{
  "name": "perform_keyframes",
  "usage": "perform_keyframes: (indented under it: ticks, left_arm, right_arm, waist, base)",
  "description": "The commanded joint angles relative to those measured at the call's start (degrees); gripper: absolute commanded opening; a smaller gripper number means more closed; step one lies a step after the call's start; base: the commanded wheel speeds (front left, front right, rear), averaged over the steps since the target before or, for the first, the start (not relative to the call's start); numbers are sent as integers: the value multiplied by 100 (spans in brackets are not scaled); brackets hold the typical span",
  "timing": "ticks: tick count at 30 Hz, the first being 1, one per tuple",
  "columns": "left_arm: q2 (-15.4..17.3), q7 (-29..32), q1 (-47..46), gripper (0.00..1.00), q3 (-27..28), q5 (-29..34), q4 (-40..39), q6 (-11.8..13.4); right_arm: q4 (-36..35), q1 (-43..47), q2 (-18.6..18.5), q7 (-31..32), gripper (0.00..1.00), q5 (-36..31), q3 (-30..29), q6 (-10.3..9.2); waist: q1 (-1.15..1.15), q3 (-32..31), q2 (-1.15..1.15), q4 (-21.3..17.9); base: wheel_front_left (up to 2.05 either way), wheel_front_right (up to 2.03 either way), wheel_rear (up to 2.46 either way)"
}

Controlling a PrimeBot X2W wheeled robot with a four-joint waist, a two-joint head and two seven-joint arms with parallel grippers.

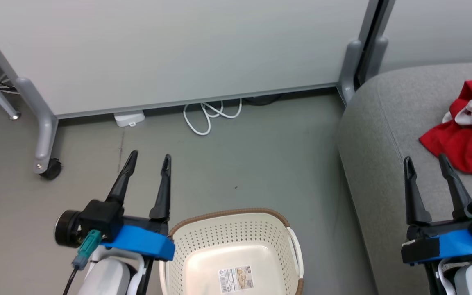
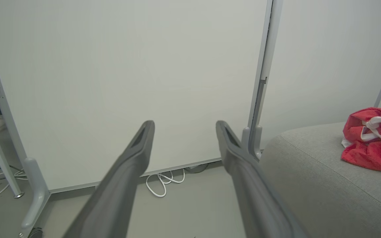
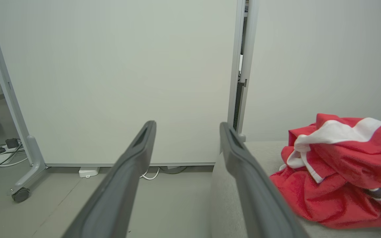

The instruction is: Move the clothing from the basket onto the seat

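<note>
Red white-trimmed clothing (image 1: 465,139) heaped on grey fabric seat (image 1: 375,143), just far-right of right gripper (image 1: 424,159); left gripper (image 1: 150,155) beside empty cream perforated basket (image 1: 219,237); both released.

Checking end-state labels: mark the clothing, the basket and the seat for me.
clothing (image 1: 457,149), head view, on the red cloth of the heap.
basket (image 1: 230,234), head view, on its perforated far wall.
seat (image 1: 379,164), head view, on bare grey upholstery left of the clothing.
</note>
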Motion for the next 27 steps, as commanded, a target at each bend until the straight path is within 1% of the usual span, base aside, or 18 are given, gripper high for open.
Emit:
perform_keyframes:
  ticks: [1,9,16,21,27]
  left_arm:
    - [-34,-15,128,100,129,49,-39,-24]
    - [-208,-14,787,100,968,335,-173,-194]
    - [-407,-14,1225,100,1514,558,-334,-309]
    - [-535,-14,1429,100,1721,701,-440,-399]
    - [-618,-14,1542,100,1781,848,-502,-483]
  right_arm:
    - [12,115,42,-4,100,-19,8,1]
    - [27,433,176,-4,100,-148,114,2]
    - [-133,669,266,-4,100,-237,184,1]
    - [-222,841,327,-4,100,-255,195,2]
    - [-218,982,362,-4,100,-246,234,2]
  waist:
    - [1,-143,0,131]
    - [1,-386,0,264]
    - [1,-473,0,337]
    - [1,-546,0,388]
    - [1,-598,0,406]
  base:
    - [0,0,0]
    - [0,0,0]
    - [0,0,0]
    - [0,0,0]
    - [0,0,0]
